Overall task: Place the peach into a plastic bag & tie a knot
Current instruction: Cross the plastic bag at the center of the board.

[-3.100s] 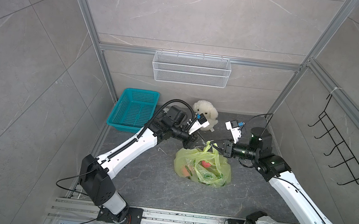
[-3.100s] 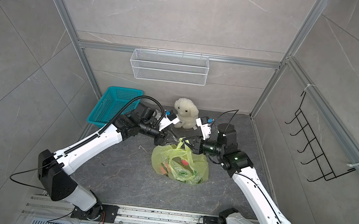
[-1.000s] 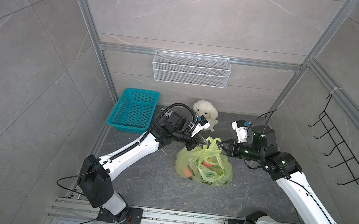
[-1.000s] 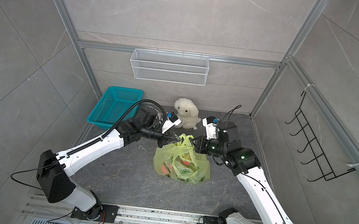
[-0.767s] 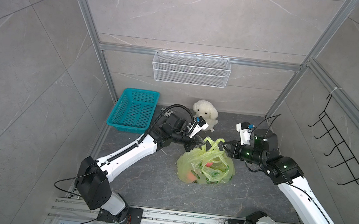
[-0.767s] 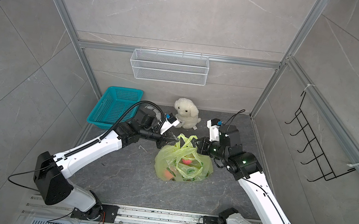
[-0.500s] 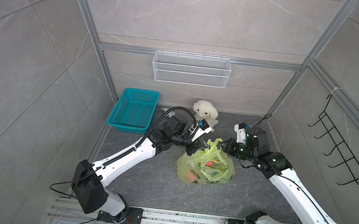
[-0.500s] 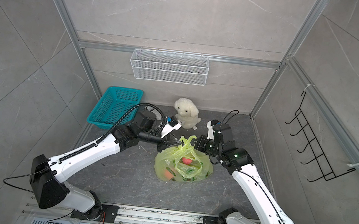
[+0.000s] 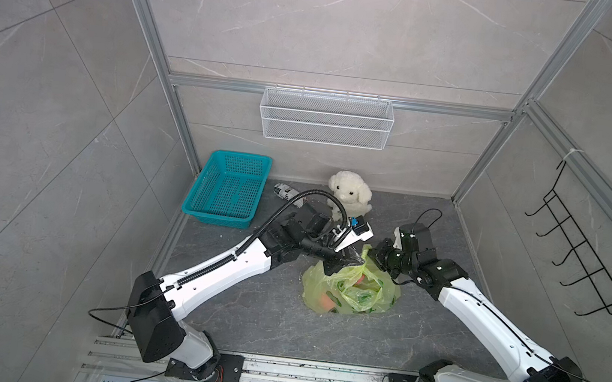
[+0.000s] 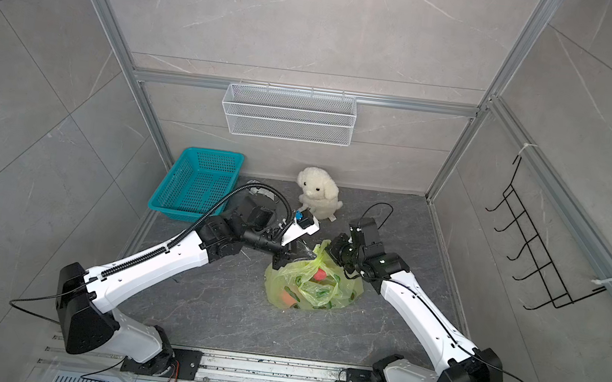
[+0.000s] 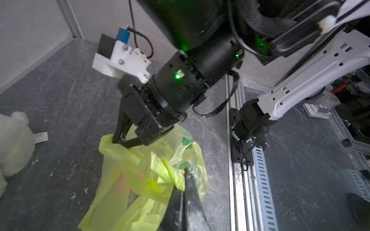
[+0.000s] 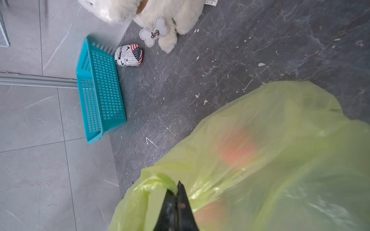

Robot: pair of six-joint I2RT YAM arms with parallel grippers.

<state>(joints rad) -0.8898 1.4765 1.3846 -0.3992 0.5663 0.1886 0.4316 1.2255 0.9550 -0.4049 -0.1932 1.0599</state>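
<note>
Evidently left gripper (image 11: 184, 180) and right gripper (image 12: 177, 192) each pinch a plastic bag (image 9: 353, 295) handle, likely tensioning both for knotting.

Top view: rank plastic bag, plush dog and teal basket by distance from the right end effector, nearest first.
1. plastic bag: touching, its handle pinched in the right end effector.
2. plush dog: beyond it, sitting against the back wall.
3. teal basket: farthest, in the back-left corner, past the left arm.
</note>
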